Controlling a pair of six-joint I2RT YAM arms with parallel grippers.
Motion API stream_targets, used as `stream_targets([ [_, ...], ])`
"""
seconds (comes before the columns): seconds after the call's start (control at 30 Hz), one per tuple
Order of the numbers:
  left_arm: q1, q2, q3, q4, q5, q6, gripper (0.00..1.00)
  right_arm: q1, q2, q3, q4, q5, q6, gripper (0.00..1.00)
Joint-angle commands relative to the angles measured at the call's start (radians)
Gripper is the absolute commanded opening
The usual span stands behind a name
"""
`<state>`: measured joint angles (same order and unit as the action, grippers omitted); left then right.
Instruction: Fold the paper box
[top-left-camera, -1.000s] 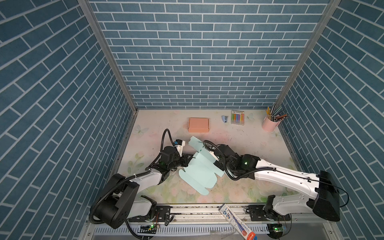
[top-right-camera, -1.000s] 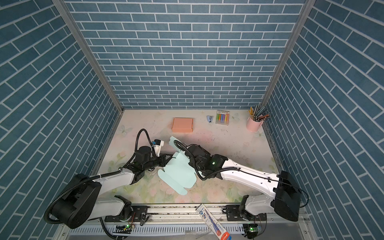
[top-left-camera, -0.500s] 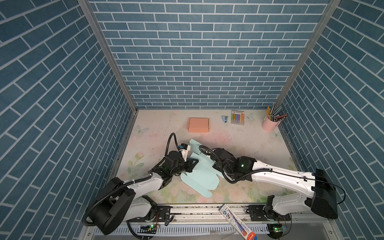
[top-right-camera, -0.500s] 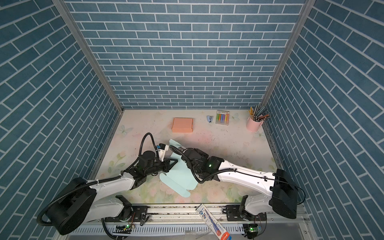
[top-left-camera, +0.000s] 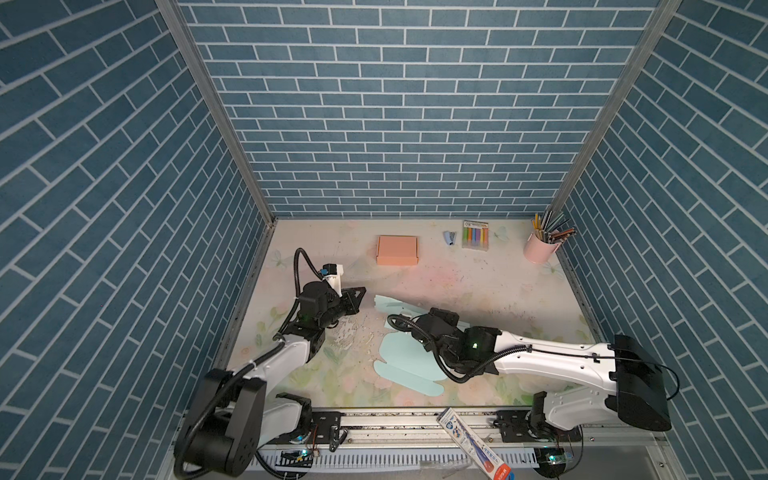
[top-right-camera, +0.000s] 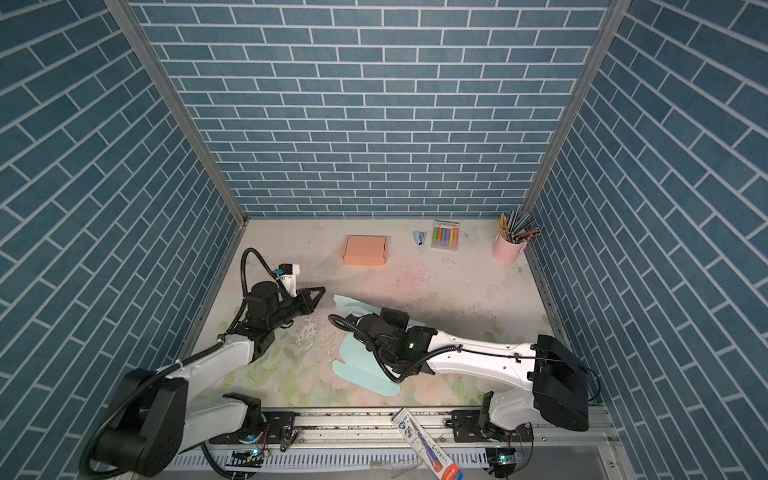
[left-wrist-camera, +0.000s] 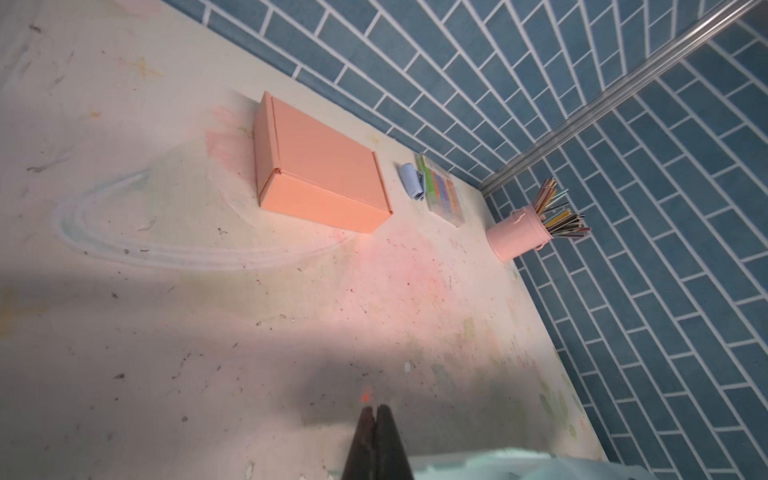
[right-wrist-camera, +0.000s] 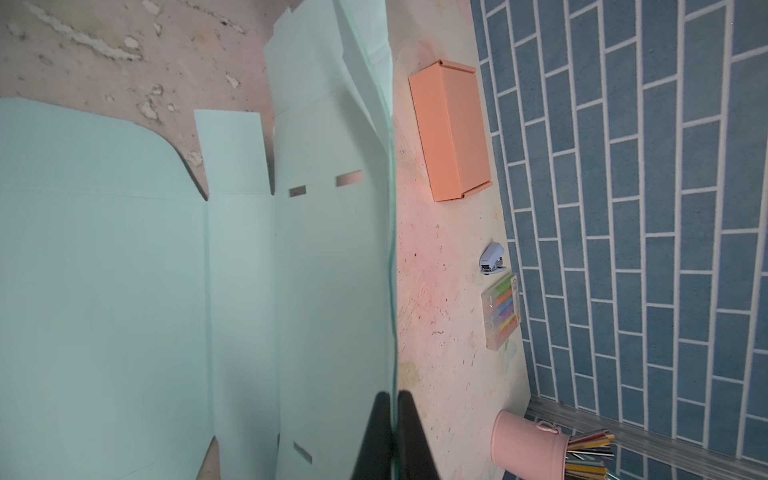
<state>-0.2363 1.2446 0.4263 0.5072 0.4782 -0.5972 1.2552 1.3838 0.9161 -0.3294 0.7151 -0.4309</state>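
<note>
The paper box (top-left-camera: 399, 359) (top-right-camera: 359, 370) is a pale teal cut-out lying mostly flat at the front middle of the table. One long flap (right-wrist-camera: 376, 124) stands up along its far side. My right gripper (right-wrist-camera: 394, 395) is shut on that flap's edge, and its fingers are hidden under the wrist in both top views. My left gripper (top-left-camera: 363, 289) (top-right-camera: 323, 288) (left-wrist-camera: 375, 409) is shut and holds nothing. It hovers a short way left of the flap's far tip (top-left-camera: 384, 302), clear of the paper. A teal strip of the box (left-wrist-camera: 498, 465) shows beside the left fingers.
An orange folded box (top-left-camera: 397, 250) (left-wrist-camera: 320, 174) sits at the back. A small stapler (top-left-camera: 449, 237), a pack of coloured markers (top-left-camera: 475, 235) and a pink cup of pencils (top-left-camera: 539, 249) line the back right. A tube (top-left-camera: 473, 440) lies on the front rail. Blue brick walls enclose three sides.
My left gripper has pulled back from the paper's left edge and now sits apart from it. The sheet has turned and shifted toward the front, with the right gripper still on its flap.
</note>
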Motion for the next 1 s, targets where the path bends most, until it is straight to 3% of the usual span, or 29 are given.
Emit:
stream_targets([
  [0.0,0.015,0.109,0.064,0.058,0.038,0.042,0.0,0.007,0.002,-0.011,0.043,0.014,-0.113,0.0],
  [0.23,-0.018,0.303,0.126,0.1,0.103,0.075,0.0,0.008,0.027,-0.054,0.126,0.017,-0.232,0.0],
  [0.43,-0.087,0.353,0.106,0.118,0.103,0.097,0.0,-0.005,0.07,-0.089,0.191,0.041,-0.303,0.0],
  [0.97,-0.217,0.249,-0.028,0.146,0.121,0.071,0.0,-0.022,0.087,-0.148,0.28,0.054,-0.373,0.0],
])
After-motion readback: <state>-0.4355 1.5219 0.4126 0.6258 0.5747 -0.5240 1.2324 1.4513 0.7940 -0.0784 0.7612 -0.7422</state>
